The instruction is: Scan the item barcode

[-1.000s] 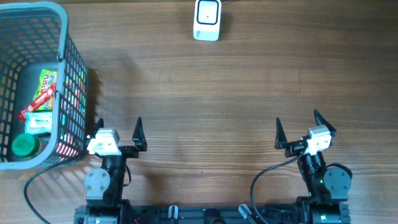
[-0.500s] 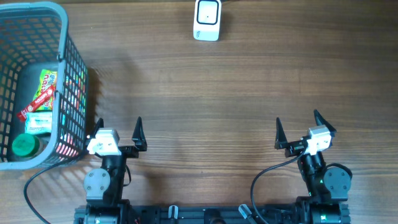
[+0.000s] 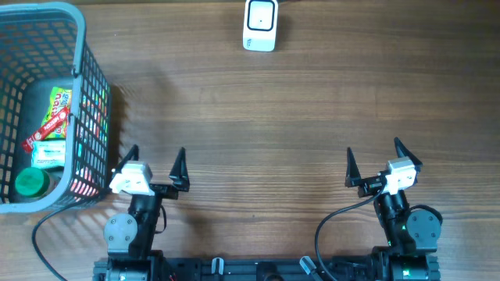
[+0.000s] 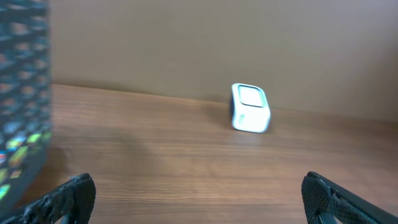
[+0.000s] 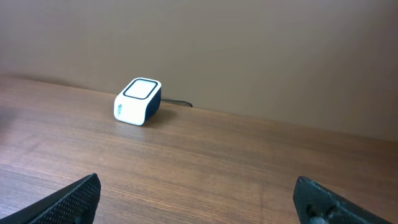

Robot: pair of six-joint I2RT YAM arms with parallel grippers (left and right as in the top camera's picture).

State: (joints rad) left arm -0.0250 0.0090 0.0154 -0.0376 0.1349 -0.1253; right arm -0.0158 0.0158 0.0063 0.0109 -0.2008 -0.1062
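The grey mesh basket (image 3: 80,47) sits at the far left of the bench (image 3: 273,117). The overhead frame cuts it off at the left and top edges, so part of its inside is out of view. Its right wall also screens some of the contents. In the left wrist view it is only a blurred grid at the left edge, with smears of colour behind the mesh. The print on the packets is too small to read, and no barcode can be made out in any view.

Four things in the basket can be told apart. There is a green and yellow packet (image 3: 59,105) and a red bar (image 3: 47,129) lying slantwise by its near end. Nearer than these are a small white and green box (image 3: 48,154) and a round green cap (image 3: 30,183) in the near corner. What the cap sits on is hidden.

The white scanner (image 3: 260,25) stands at the far middle of the bench, well apart from the basket, and reaches the top edge of the overhead frame. Its dark cable (image 5: 180,103) shows only as a short stretch behind it in the right wrist view.

The left tool (image 3: 156,156) is just beside the basket's near right corner, jaws spread wide and holding nothing. The right tool (image 3: 373,151), at the near right, is likewise wide and empty. In each wrist view only the dark fingertips (image 4: 68,196) show, at the bottom corners.
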